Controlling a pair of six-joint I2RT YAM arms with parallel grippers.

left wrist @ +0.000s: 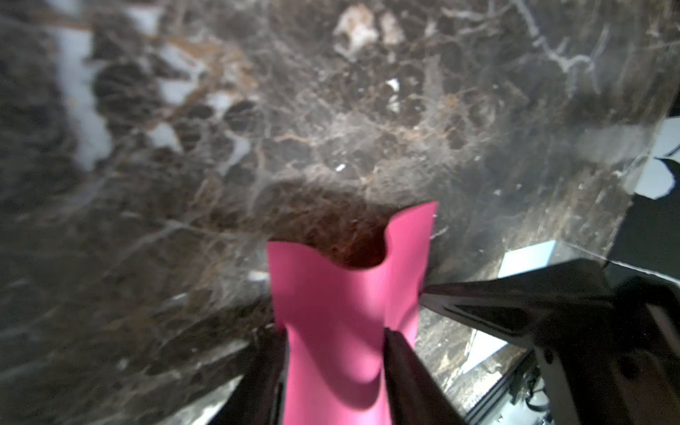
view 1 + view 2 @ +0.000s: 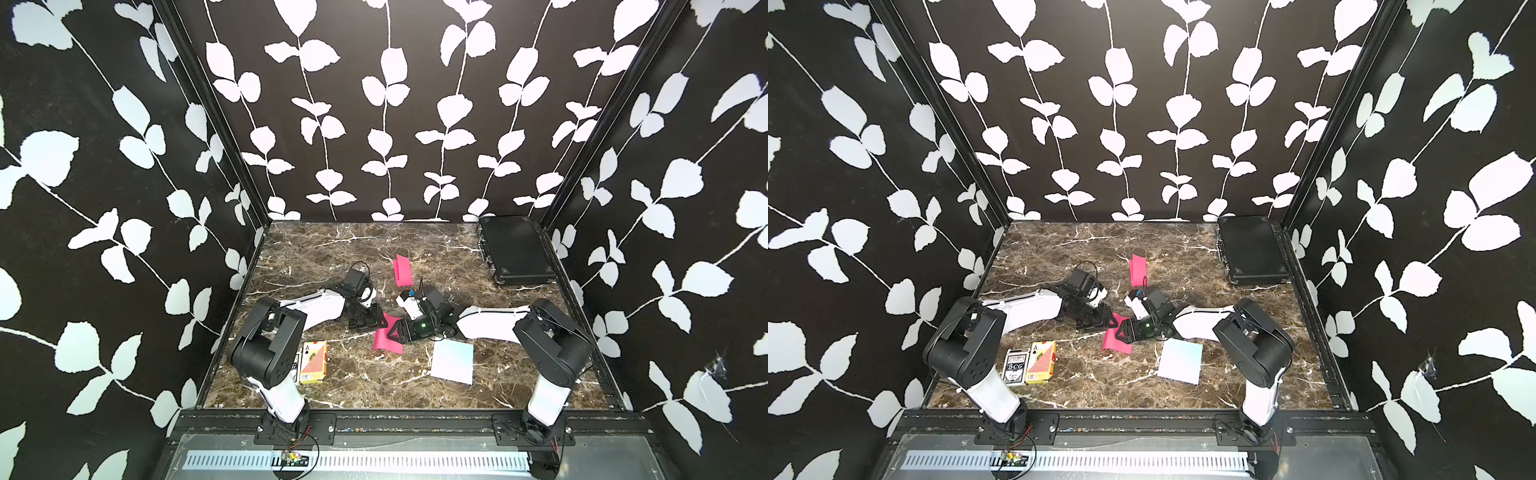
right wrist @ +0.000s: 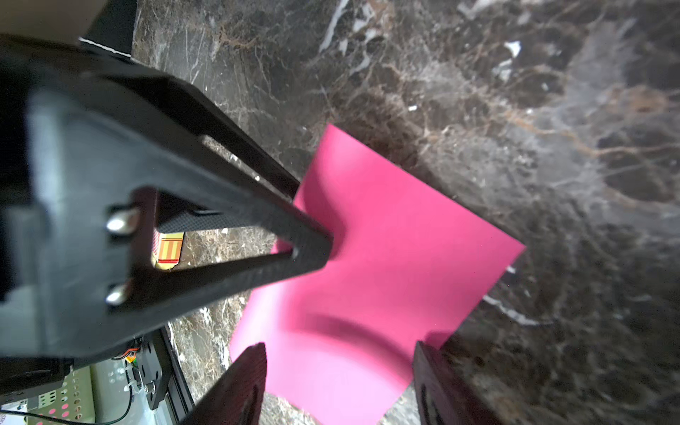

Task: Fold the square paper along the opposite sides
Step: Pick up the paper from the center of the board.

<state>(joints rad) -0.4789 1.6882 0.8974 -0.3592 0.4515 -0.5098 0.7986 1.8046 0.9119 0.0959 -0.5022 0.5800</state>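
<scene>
On the near left of the table (image 2: 332, 386), two card boxes (image 2: 1040, 361) are lying side by side, close to the left arm's base. The left gripper (image 2: 380, 321) is leaning low toward the middle and clenching on the pink paper (image 2: 385, 343). In its wrist view the fingers (image 1: 404, 368) are pressing the sheet from both sides, and the sheet is buckling into a trough between them (its free edge is waving up off the marble). The pink paper is sitting at the middle of the table, between the two grippers, partly flat and partly lifted. Farther back, a folded paper (image 2: 402, 271), also pink, is lying apart from both arms. The right gripper (image 2: 393, 333) is leaning in from the right over the same sheet, its jaws standing released and wide, straddling the sheet's right part. Just right of it and nearer, a blue paper (image 2: 453, 361) is lying flat, apart from both grippers. A black case (image 2: 515, 249) is resting in the far right corner.
</scene>
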